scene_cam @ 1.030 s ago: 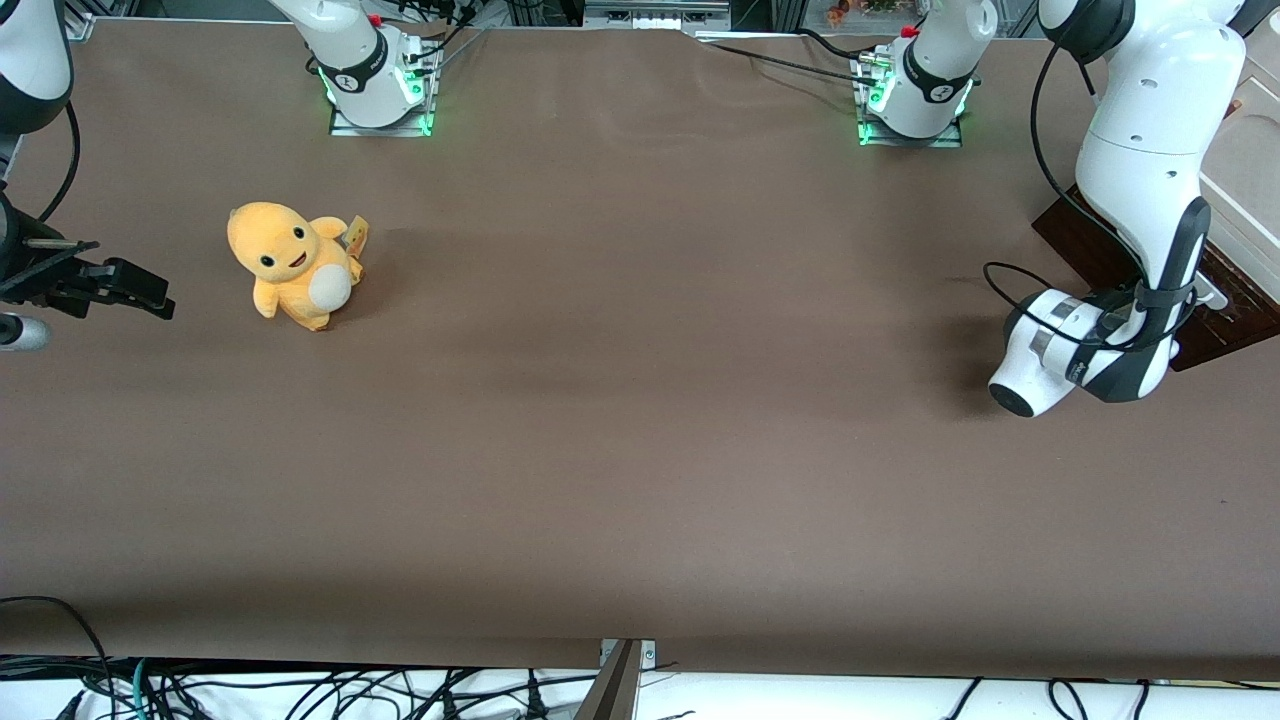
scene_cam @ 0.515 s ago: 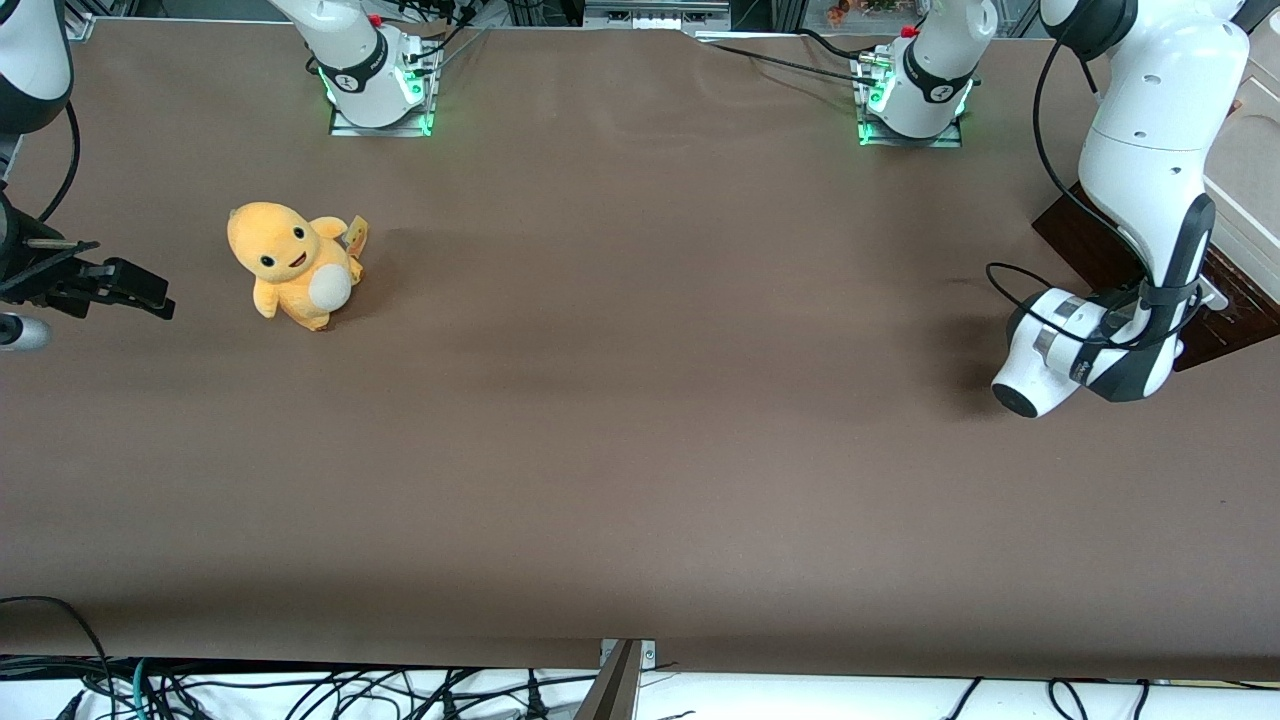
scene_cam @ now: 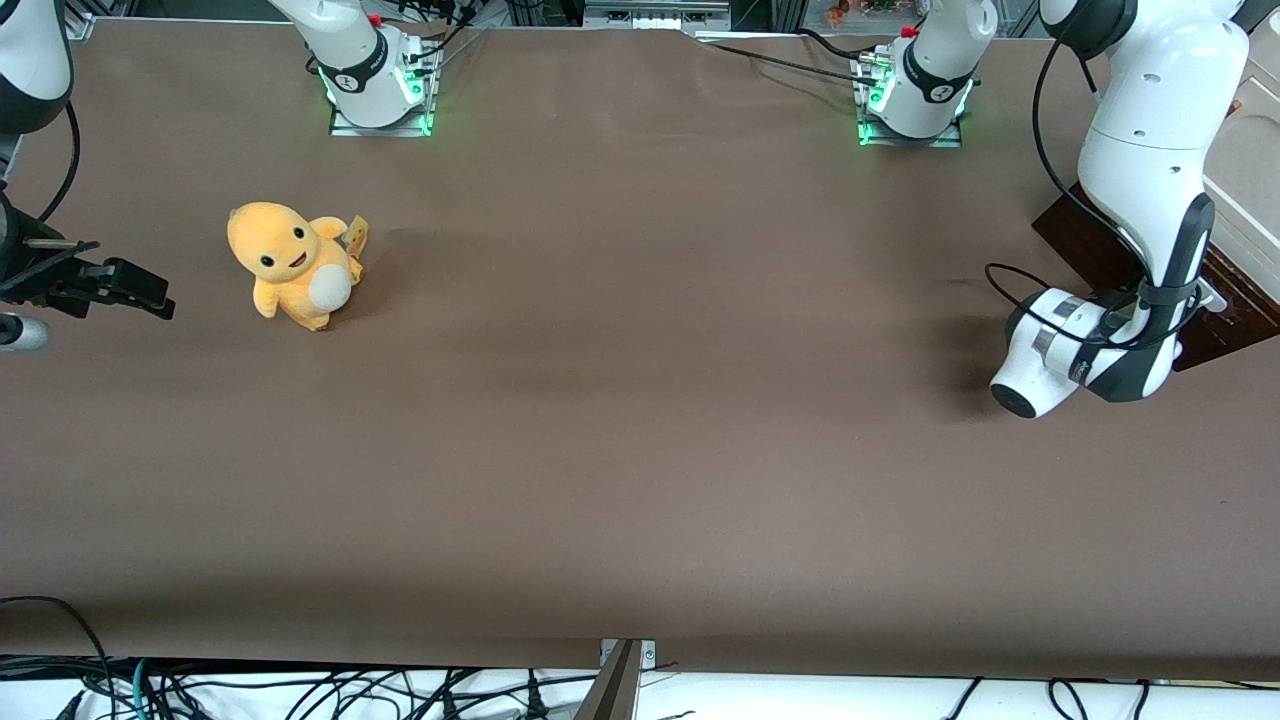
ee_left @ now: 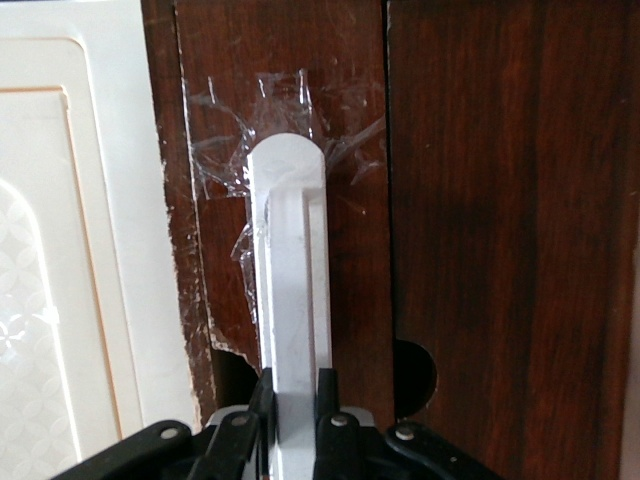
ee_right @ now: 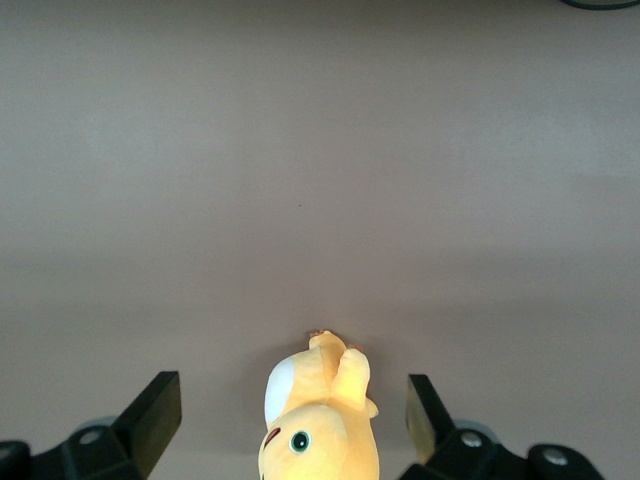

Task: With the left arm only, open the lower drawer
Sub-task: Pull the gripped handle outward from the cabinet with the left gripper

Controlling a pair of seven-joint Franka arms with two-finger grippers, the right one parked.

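My left arm (scene_cam: 1150, 190) is reaching sideways at the working arm's end of the worktop (scene_cam: 640, 450), near the corner farthest from the front camera, where the lower drawer (scene_cam: 1240, 300) is showing its dark-brown wood at that edge. My claw (ee_left: 296, 410) is pinching the drawer's white bar handle (ee_left: 290, 290), one black finger (ee_left: 262, 405) pressing on each side of the bar; clear tape is lying over the handle's rounded end. The cream cabinet top (ee_left: 70, 250) is lying just beside the drawer front. A yellow plush toy (scene_cam: 292, 264) is sitting well apart, toward the parked arm's end.
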